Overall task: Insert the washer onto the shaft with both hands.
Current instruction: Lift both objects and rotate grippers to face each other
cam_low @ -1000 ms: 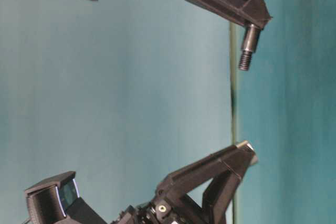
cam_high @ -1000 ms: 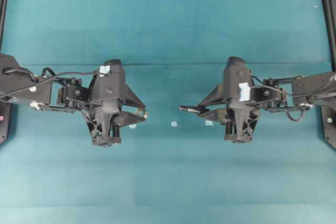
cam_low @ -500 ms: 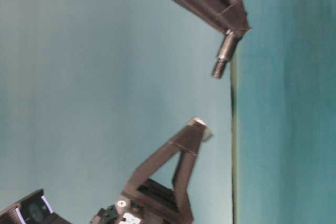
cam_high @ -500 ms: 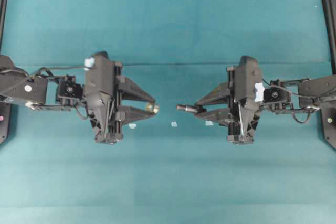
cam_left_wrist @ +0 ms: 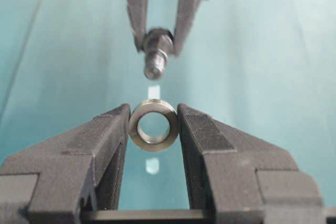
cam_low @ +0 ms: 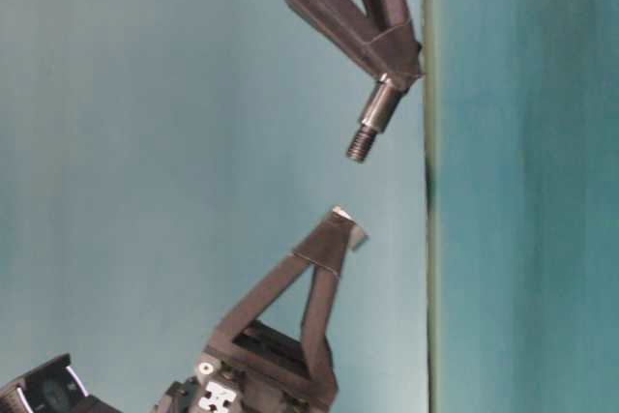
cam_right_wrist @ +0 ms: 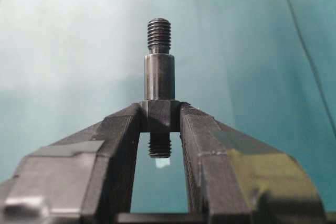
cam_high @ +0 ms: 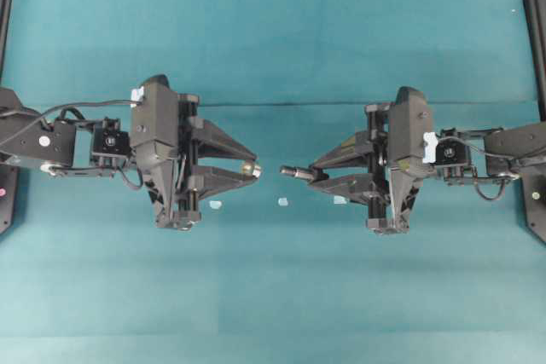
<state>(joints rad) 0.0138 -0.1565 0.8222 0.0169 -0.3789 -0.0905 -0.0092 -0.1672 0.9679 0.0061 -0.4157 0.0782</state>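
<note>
Washer (cam_left_wrist: 154,125) and shaft (cam_right_wrist: 159,80) show no readable writing or labels.

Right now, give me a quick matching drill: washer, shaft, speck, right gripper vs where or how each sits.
1 washer
2 shaft
3 speck
4 right gripper

a lying on the cloth between the arms
b clamped by the left gripper, hole facing the other arm
c threaded tip pointing at the ring
d jaws shut on the rod's thick middle

Pairs: 1-b, 2-c, 3-a, 4-d
</note>
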